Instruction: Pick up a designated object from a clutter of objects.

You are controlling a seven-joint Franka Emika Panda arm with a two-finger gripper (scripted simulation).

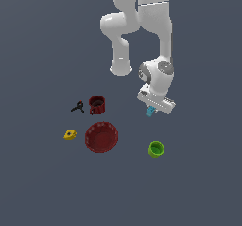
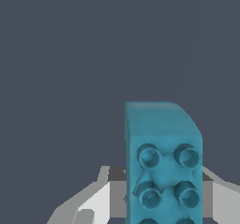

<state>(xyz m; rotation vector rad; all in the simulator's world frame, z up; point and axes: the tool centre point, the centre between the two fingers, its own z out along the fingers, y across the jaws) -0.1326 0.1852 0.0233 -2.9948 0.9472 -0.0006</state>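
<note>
The designated object, a small cyan studded brick (image 1: 150, 110), sits between my gripper's (image 1: 151, 109) fingers under the white hand, to the exterior view's right of the clutter. The wrist view shows the brick (image 2: 161, 138) close up, studs facing the camera. A grey finger (image 2: 82, 209) stands on one side and another finger (image 2: 225, 199) on the other, both against the brick's sides. My gripper (image 2: 161, 204) is shut on it. Whether the brick touches the floor cannot be told.
A dark red mug (image 1: 97, 105) and a black clamp-like piece (image 1: 78, 108) lie to the exterior view's left. A red bowl (image 1: 101, 137) and a yellow block (image 1: 70, 134) sit nearer the front. A green cup (image 1: 156, 149) stands in front of the gripper.
</note>
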